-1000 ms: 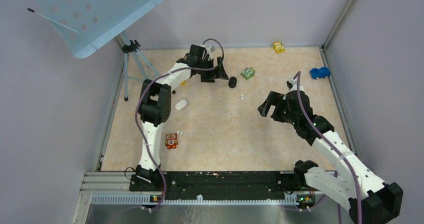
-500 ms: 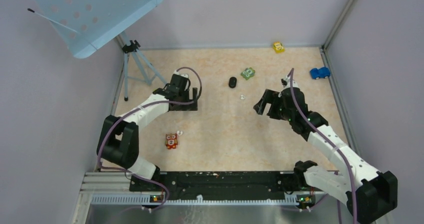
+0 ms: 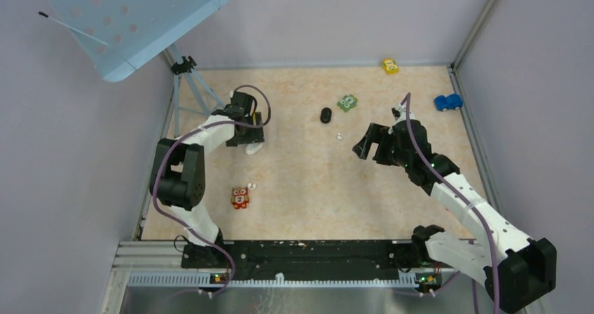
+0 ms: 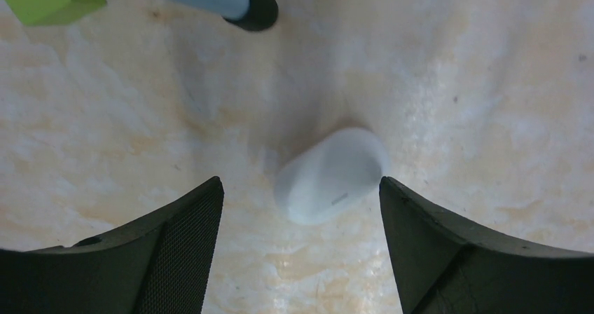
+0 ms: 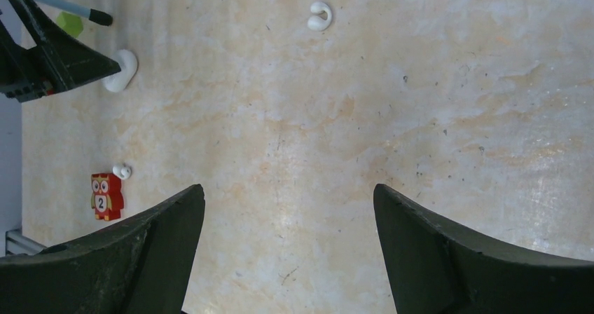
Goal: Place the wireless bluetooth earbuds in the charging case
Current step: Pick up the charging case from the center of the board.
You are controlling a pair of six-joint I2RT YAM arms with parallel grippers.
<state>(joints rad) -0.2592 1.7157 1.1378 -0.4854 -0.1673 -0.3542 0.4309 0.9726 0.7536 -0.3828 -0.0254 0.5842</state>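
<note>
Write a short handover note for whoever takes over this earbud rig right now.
Left gripper open, jaws either side of the white charging case, not touching it.
Right gripper open, empty.
One white earbud lies near the right gripper; second white earbud sits beside the red owl block.
Done: nothing inserted; case looks closed.
To do: grasp and open case, seat earbuds.

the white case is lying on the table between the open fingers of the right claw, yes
Not quite: it is the left claw, not the right. The left wrist view shows the white case lying on the table between that claw's open fingers. The right claw, also open, has no case between its fingers.
</note>
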